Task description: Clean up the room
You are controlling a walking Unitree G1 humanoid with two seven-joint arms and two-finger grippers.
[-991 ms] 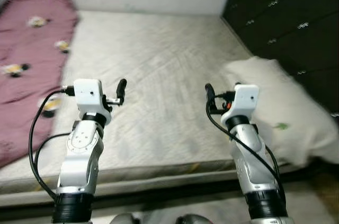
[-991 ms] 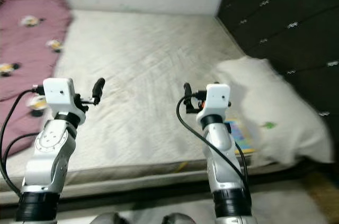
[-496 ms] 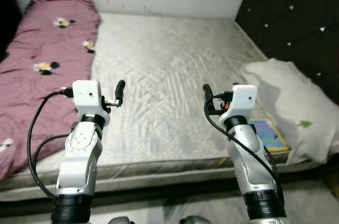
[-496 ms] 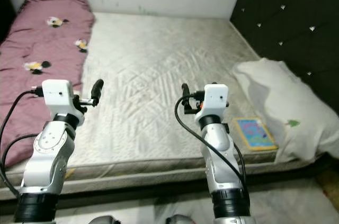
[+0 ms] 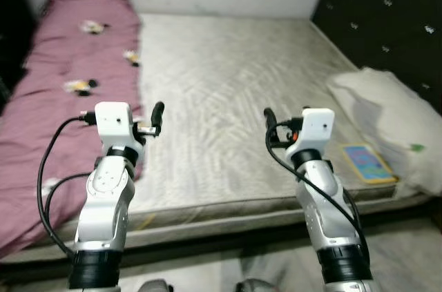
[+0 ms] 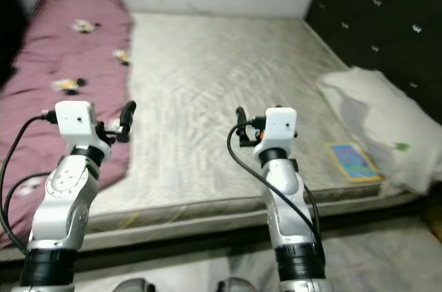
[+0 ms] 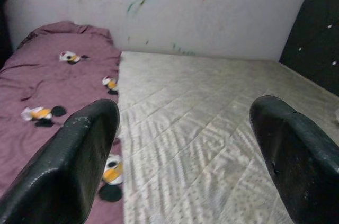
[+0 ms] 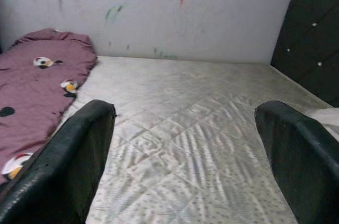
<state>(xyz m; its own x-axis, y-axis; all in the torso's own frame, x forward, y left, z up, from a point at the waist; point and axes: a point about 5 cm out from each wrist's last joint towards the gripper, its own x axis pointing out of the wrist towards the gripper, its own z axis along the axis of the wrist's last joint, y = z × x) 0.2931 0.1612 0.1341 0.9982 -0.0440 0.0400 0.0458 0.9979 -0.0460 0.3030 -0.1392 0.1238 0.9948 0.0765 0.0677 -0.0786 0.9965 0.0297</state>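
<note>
View having swung left since a moment ago, more maroon blanket (image 5: pixel 62 92) showing, both grippers (image 7: pixel 185 155) (image 8: pixel 185 155) hovering over bare mattress (image 5: pixel 228 92), fingers spread, holding nothing

Soft, even indoor light brightens the mattress (image 5: pixel 228 92); head views are slightly motion-blurred, darkening toward 9 and 3 o'clock, while near black fingers (image 7: pixel 79 166) sit out of focus
</note>
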